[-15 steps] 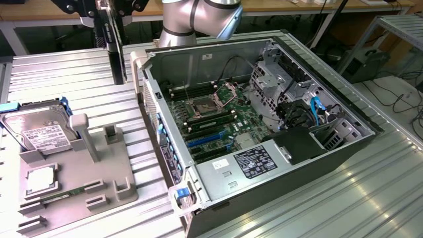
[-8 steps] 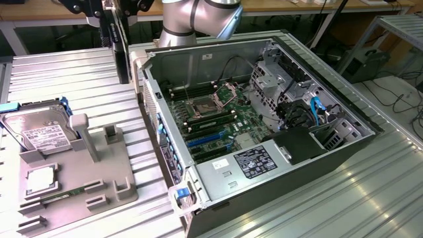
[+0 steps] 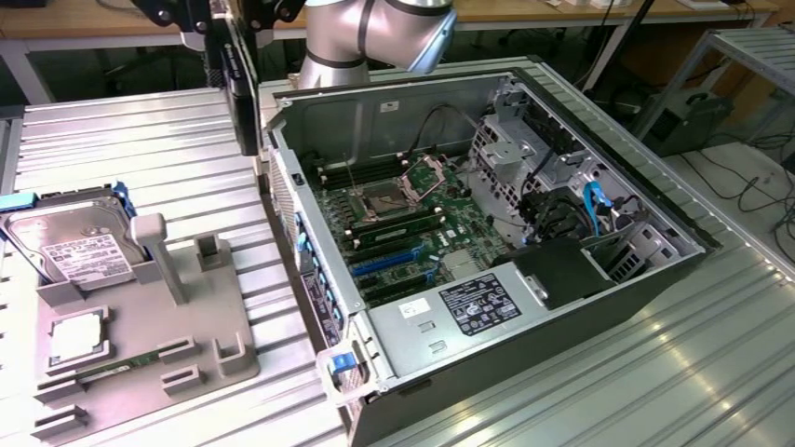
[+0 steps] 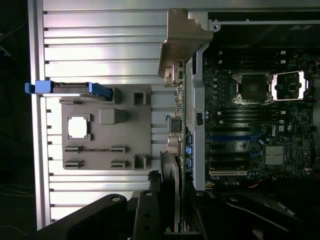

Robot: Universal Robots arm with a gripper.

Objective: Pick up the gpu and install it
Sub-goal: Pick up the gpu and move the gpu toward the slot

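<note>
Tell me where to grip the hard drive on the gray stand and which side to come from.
Probably the upper edge of the hard drive, pinched across its broad faces, coming from above. It stands on edge, leaning in the gray stand, so its lower edge is seated and its top, between the blue rails, is free.

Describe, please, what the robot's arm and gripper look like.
The arm is a smooth, silver-grey tube with a rounded joint housing. The gripper is matt black, built from blocky, angular parts, with small round screw heads on its surfaces. No lettering or markings can be made out on either.
</note>
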